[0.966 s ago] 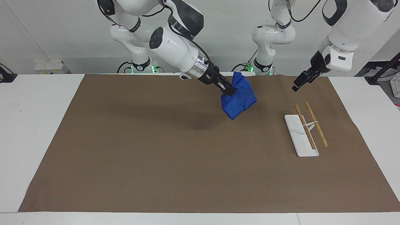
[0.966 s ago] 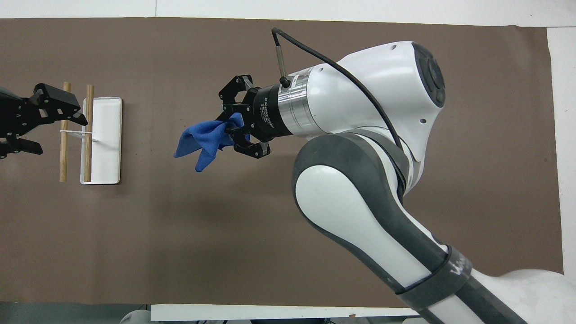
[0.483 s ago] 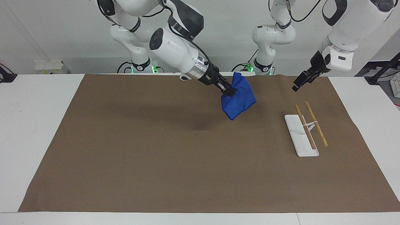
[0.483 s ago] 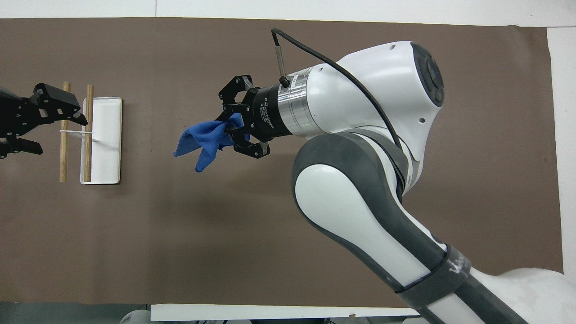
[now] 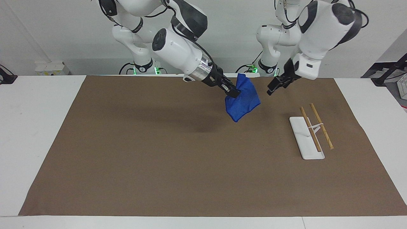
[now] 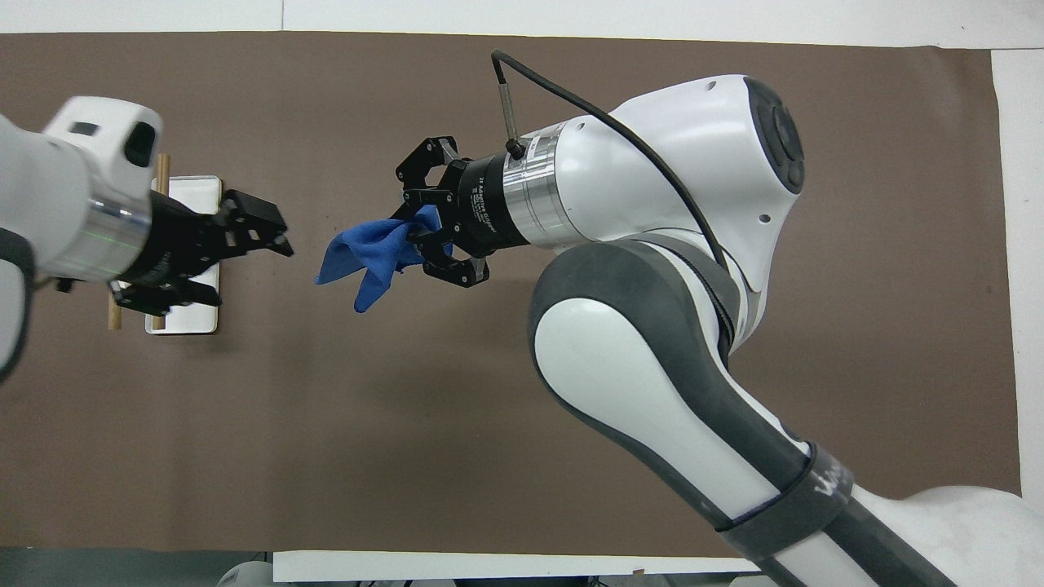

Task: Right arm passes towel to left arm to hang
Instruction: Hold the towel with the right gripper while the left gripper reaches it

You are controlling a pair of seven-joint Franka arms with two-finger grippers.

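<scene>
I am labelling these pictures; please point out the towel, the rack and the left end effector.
towel (image 5: 243, 101): facing view, middle of hanging cloth.
rack (image 5: 302, 135): facing view, white base plate.
left end effector (image 5: 272, 89): facing view, between fingertips.

Overhead: white left arm cut off by the frame edge, and its wrist and black left gripper cover most of the flat white rack base and nearly all of the two thin wooden rods; only rod ends show. White right arm runs out at the bottom corner. Bunched royal-blue cloth towel: the pinched part is hidden inside the broad black right gripper; loop tag not discernible. Facing view: both arms' upper links cropped at the top edge; left gripper finger spacing too small to read there.
</scene>
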